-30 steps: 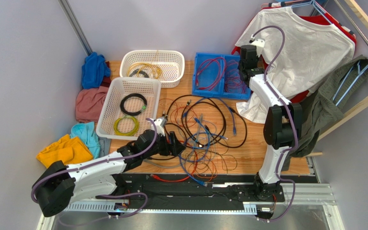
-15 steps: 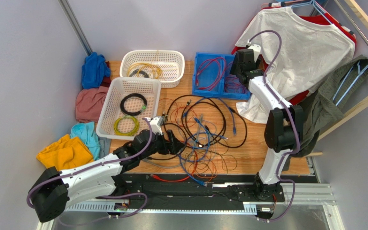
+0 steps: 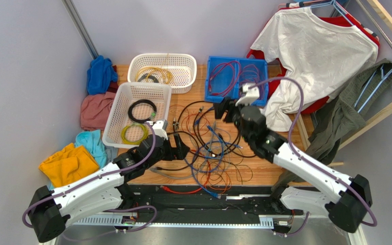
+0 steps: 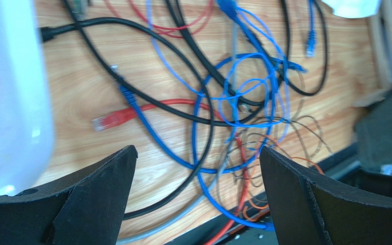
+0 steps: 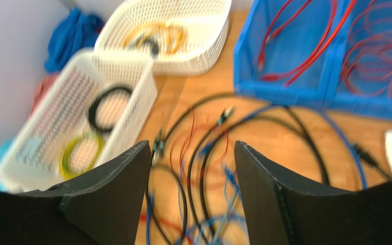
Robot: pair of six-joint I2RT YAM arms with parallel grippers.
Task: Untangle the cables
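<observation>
The cables (image 3: 214, 148) lie as a loose tangle of black, blue, red and orange wires on the wooden table in front of both arms. My left gripper (image 3: 180, 148) hovers low at the tangle's left edge, open, nothing between its fingers. In the left wrist view, blue, black and red cables (image 4: 223, 102) spread on the wood beyond the left gripper (image 4: 197, 153). My right gripper (image 3: 222, 111) hangs over the tangle's far side, open and empty. In the right wrist view, the right gripper (image 5: 192, 145) frames black and blue cables (image 5: 208, 153) below it.
A white basket (image 3: 117, 109) at left holds a black coil (image 3: 142, 109) and a yellow-green coil (image 3: 134, 133). A second white basket (image 3: 188, 71) and a blue bin (image 3: 211, 94) with red wires stand at the back. Clothes (image 3: 70, 161) lie left; a white T-shirt (image 3: 315, 56) hangs right.
My right arm has swung down from the blue bin to above the tangle, and its jaws have opened. My left gripper has risen a little and drawn back left and opened slightly wider.
</observation>
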